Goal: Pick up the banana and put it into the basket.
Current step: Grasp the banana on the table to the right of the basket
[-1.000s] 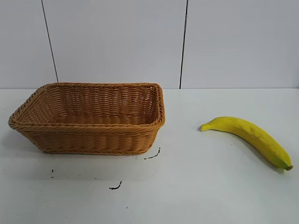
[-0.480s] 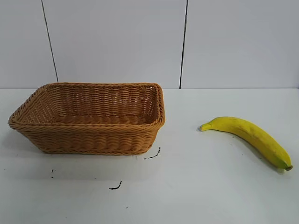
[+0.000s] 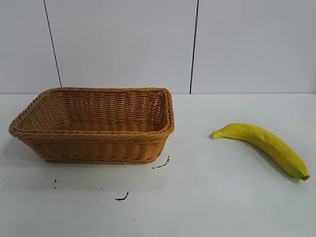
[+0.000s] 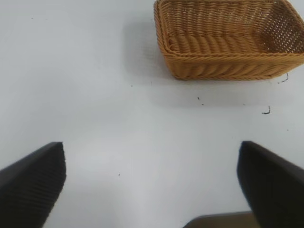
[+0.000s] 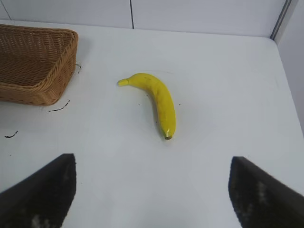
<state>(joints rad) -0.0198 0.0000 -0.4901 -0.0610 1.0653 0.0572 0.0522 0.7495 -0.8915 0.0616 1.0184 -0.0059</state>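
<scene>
**Banana on table, basket empty, both grippers spread**

While neither arm showed in the exterior view, each wrist view cut its own fingers off at the frame edge. Right gripper (image 5: 152,190) stood wide apart, holding nothing, above the white table (image 3: 212,197). Left gripper (image 4: 152,185) likewise spread and empty. Rectangular orange-brown woven wicker basket (image 3: 94,143) held nothing. Long curved yellow banana (image 3: 264,144) lay flat on the table, well apart from the basket, on its right. Small black marks (image 3: 122,197) near the basket.

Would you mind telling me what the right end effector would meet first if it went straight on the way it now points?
Probably the banana, lying ahead between its open fingers; depth is uncertain, so it might meet the table first.
</scene>
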